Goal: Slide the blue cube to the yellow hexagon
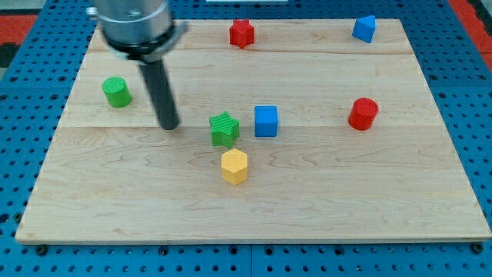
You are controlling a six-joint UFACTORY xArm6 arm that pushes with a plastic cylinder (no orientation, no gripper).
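Green cylinder (117, 91) sitting at the view's left. My tip (169, 125), bare rod holding nothing, in motion left of green star (224, 128). Blue cube (266, 121) lying right of the star, well apart from the tip, with yellow hexagon (234, 166) sitting just below-left of it.

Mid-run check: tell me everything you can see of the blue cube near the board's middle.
The blue cube is a small, solid-blue block with a matte, plastic-like look, sitting flat and upright on the wooden board. It lies just right of the green star-shaped block, with a narrow gap between them, and up and to the right of the yellow hexagon, not touching it. My tip is moving well to the view's left of it, beyond the green block, so nothing touches the cube.
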